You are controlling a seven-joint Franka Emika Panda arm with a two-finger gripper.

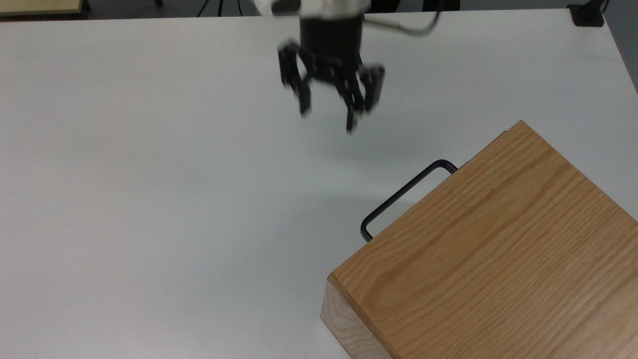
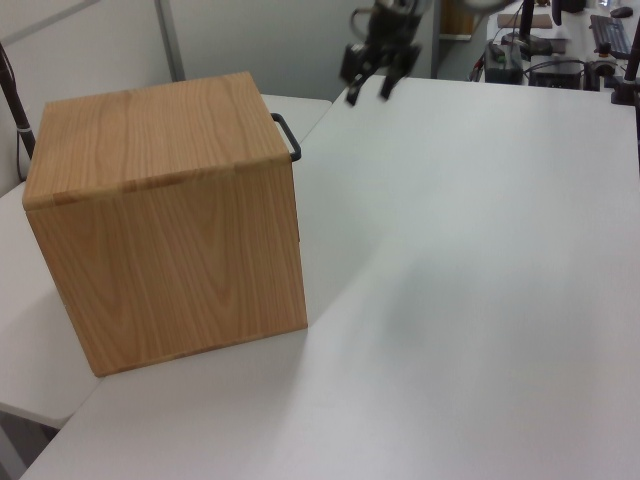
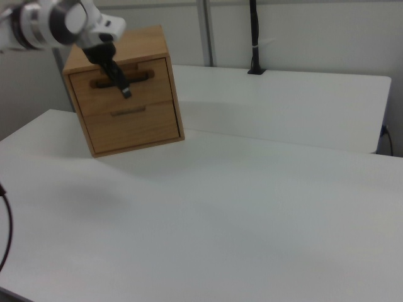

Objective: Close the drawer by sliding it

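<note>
The drawer (image 3: pixel 154 92) sits flush in the oak box casing (image 1: pixel 498 249), as its top drawer in the right view. Its thin black handle (image 1: pixel 404 194) sticks out from the casing's front edge and also shows as the handle (image 2: pixel 288 136) in the left view. My gripper (image 1: pixel 326 117) hangs open and blurred above the table, well away from the handle toward the top view's upper left, holding nothing. The left view has the gripper (image 2: pixel 367 94) beyond the box. In the right view the gripper (image 3: pixel 123 89) overlaps the drawer front.
The box casing (image 2: pixel 165 210) stands on a wide white table (image 1: pixel 149 199). A second drawer (image 3: pixel 135 126) with a small finger notch lies below the top one. A black cable runs from the wrist. A black post (image 3: pixel 254 38) stands at the table's far edge.
</note>
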